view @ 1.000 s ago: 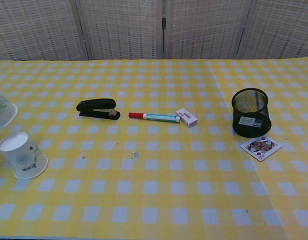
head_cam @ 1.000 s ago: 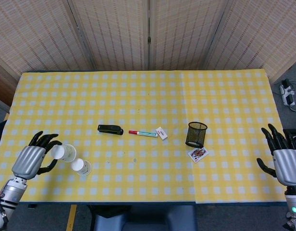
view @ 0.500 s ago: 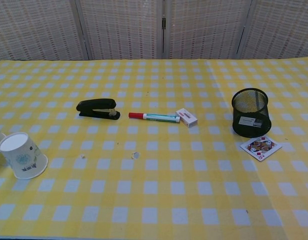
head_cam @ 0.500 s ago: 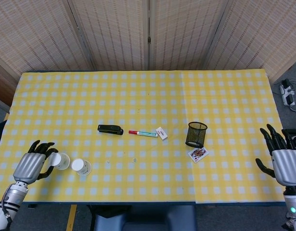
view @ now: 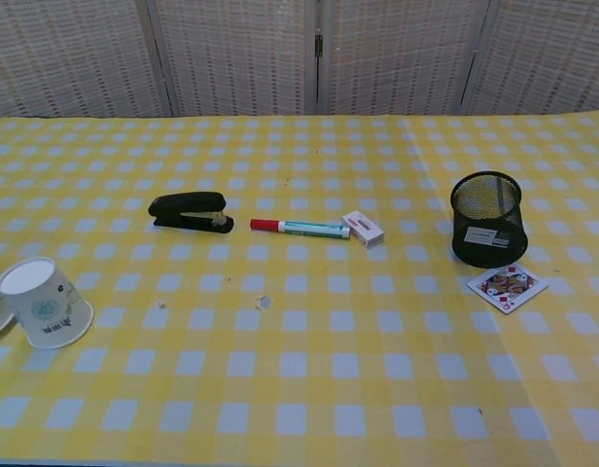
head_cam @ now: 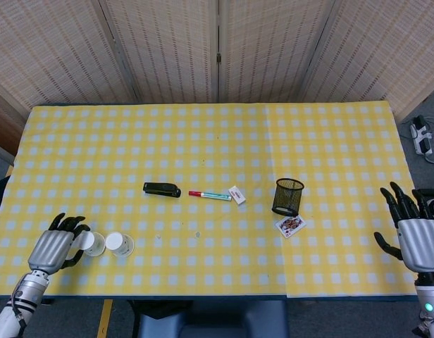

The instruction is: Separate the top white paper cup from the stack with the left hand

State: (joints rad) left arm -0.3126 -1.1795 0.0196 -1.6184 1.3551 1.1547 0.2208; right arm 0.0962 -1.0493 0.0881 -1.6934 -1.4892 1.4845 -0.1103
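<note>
No text, label, brand or number is legible anywhere.

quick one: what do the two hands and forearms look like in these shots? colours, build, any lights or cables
Both hands match: the left hand and right hand each have a ribbed silver-grey metal back with black fingers. Below each sits a silver wrist section with dark bands. A small green light shows near the right wrist. A loose dark cable is visible on the left arm. Only the head view shows them.
</note>
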